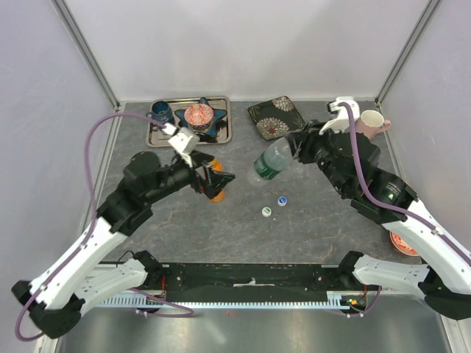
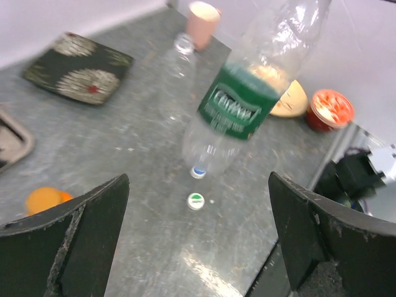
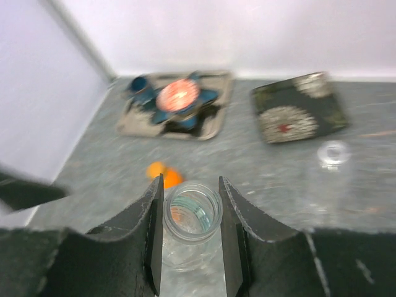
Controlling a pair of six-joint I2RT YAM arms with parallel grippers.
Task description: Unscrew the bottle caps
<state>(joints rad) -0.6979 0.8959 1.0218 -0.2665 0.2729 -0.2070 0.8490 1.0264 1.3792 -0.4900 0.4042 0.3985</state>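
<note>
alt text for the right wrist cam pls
The right gripper clamps the open neck of a clear, uncapped bottle. Beyond it on the grey table are an orange bottle, a metal tray holding a star-shaped dish, a dark patterned plate and a second uncapped bottle.

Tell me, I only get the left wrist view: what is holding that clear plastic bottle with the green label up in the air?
Observer: The right end effector is shut around the neck of the clear plastic bottle with the green label, just below its mouth.
Operator: Is its cap on?
Observer: No. The right wrist view looks straight into its open mouth.
Operator: And the metal corner at my left edge?
Observer: A rectangular metal tray holding a dark blue mug and a blue star-shaped dish with a red patterned middle.
</note>
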